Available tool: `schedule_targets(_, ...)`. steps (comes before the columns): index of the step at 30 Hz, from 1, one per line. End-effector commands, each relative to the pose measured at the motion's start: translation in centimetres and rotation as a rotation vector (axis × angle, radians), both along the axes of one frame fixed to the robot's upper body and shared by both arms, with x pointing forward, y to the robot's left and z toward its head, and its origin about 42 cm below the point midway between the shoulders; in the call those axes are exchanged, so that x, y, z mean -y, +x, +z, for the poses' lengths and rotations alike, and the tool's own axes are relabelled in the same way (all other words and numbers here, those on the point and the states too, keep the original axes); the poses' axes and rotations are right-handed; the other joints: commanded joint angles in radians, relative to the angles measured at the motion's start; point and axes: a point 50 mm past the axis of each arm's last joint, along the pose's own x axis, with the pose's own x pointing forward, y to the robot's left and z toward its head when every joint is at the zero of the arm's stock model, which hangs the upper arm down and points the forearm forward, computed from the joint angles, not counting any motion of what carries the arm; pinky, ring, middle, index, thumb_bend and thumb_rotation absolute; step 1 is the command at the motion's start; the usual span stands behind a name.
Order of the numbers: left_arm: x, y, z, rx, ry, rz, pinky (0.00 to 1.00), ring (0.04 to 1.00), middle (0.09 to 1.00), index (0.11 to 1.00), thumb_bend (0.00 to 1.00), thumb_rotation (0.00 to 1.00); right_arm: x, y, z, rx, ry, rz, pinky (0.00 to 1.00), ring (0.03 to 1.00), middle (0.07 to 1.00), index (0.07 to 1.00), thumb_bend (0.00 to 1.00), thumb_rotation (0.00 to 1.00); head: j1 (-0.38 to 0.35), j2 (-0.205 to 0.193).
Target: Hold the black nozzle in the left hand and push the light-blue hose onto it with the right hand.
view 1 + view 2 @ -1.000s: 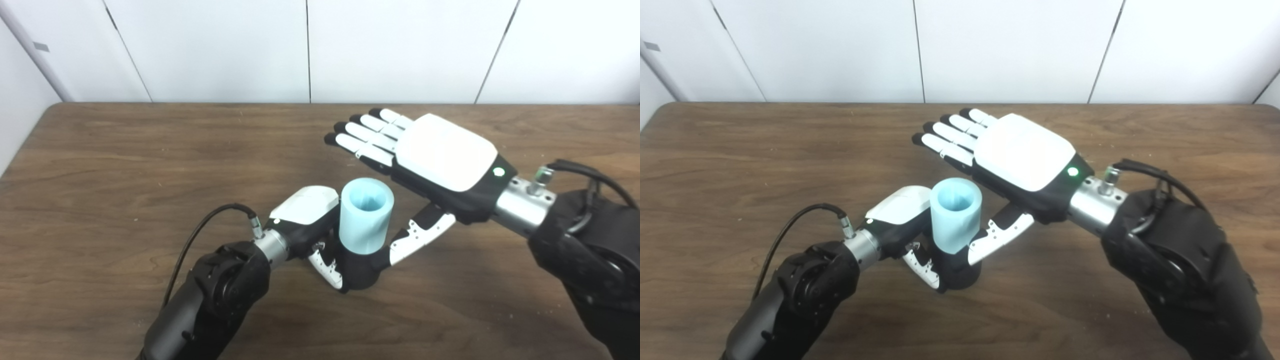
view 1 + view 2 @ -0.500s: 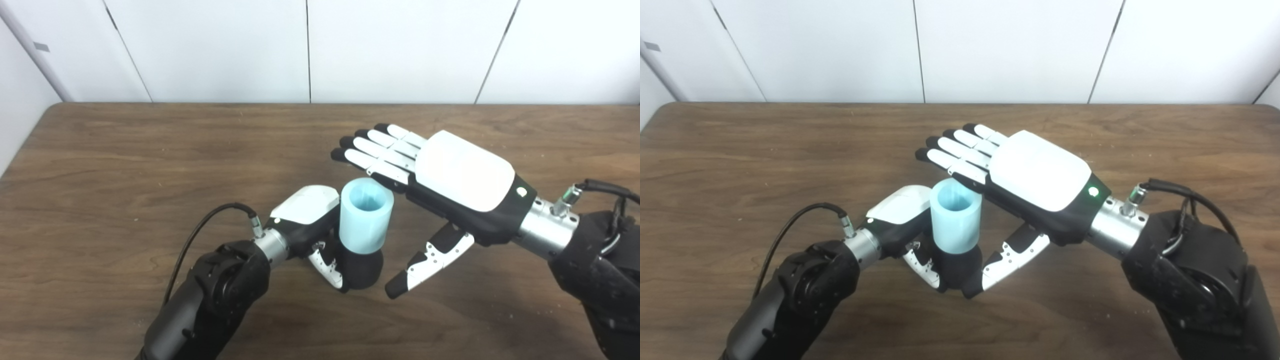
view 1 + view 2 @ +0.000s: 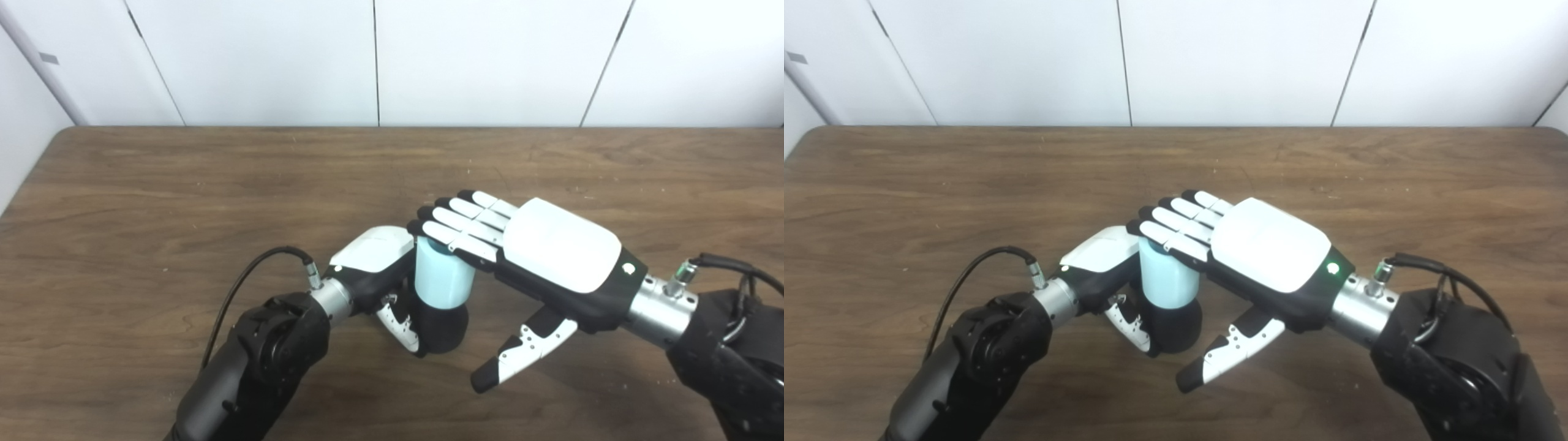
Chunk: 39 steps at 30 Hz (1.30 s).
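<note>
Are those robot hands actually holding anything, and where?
The left hand grips the black nozzle at its base. The right hand holds nothing; its fingers lie flat over the light-blue hose.

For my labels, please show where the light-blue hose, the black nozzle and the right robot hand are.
light-blue hose [image 3: 442,283]: left eye view, on its front wall.
black nozzle [image 3: 445,329]: left eye view, on its rounded base under the hose.
right robot hand [image 3: 1268,251]: right eye view, on its white back.

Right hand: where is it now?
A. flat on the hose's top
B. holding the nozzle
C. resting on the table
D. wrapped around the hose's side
A: the right hand lies open, its fingers covering the top of the hose.
</note>
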Motion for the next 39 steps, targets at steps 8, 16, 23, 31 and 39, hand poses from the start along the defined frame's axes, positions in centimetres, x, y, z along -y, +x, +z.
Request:
schedule_targets(8,-0.4,-0.3,-0.9,-0.054,0.044,-0.004,0.75,0.771,0.714,0.484,0.51,0.03,-0.3,-0.3,0.8,0.038,-0.021,0.028,1.0,1.0,1.0,1.0,0.65,1.0,0.001,0.001)
schedule_targets(16,-0.4,-0.1,-0.8,-0.059,0.043,-0.007,0.77,0.794,0.724,0.486,0.51,0.04,-0.3,-0.3,-0.1,0.019,-0.047,0.025,1.0,1.0,1.0,0.987,0.66,1.0,0.003,0.004)
schedule_targets(23,-0.6,-0.2,-0.6,-0.051,0.041,-0.005,0.69,0.69,0.629,0.486,0.51,0.04,0.0,-0.4,-1.4,-0.029,-0.062,0.012,1.0,1.0,1.0,0.98,0.66,1.0,0.002,0.009)
schedule_targets(31,-0.5,-0.3,-0.6,-0.041,0.027,-0.001,0.56,0.597,0.532,0.473,0.52,0.0,-0.2,-1.1,-2.3,-0.091,-0.052,0.027,1.0,1.0,1.0,0.98,0.67,1.0,0.001,0.009)
schedule_targets(39,-0.7,0.0,-0.8,-0.043,0.034,0.005,0.58,0.603,0.528,0.472,0.52,0.0,0.2,-1.1,-2.8,-0.108,-0.048,0.019,1.0,1.0,1.0,0.98,0.67,1.0,-0.004,0.013)
